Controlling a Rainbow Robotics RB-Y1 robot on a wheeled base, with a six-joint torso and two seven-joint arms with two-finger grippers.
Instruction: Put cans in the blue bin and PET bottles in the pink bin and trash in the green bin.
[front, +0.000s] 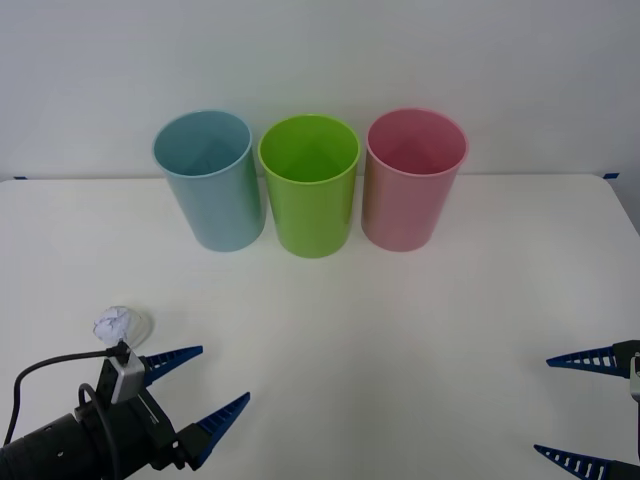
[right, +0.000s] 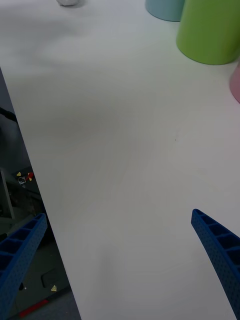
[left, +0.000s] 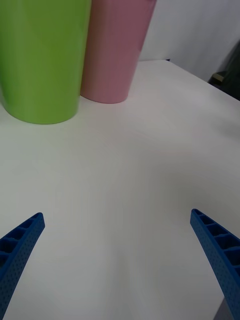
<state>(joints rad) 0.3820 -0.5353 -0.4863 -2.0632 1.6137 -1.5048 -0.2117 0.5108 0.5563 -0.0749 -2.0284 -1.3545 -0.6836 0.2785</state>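
one scrap of trash (front: 114, 323), a crumpled ball of white paper with grey creases, lies on the white worktop (front: 400, 340) toward my left, just beside the outer finger of the left gripper (front: 190, 385) and well apart from the bins. i judge it very light, soft and springy: it should crush a little under pressure and not slip, but a nudge from a fingertip could roll it away, so i would close on its middle, across its widest part, from above. the left gripper's jaws stand released and spread, holding nothing, aimed past the ball toward the centre of the worktop rather than at it. the right gripper (front: 590, 410) waits at the near right edge, its jaws likewise apart and empty. three tall tapered bins stand upright in a row at the back, close together: the blue bin (front: 210, 185) on the left, the green bin (front: 310, 190) in the middle, the pink bin (front: 410, 185) on the right. nothing stands between the ball and the green bin, though the blue bin sits just beside that target's mouth and the carry must clear its rim.
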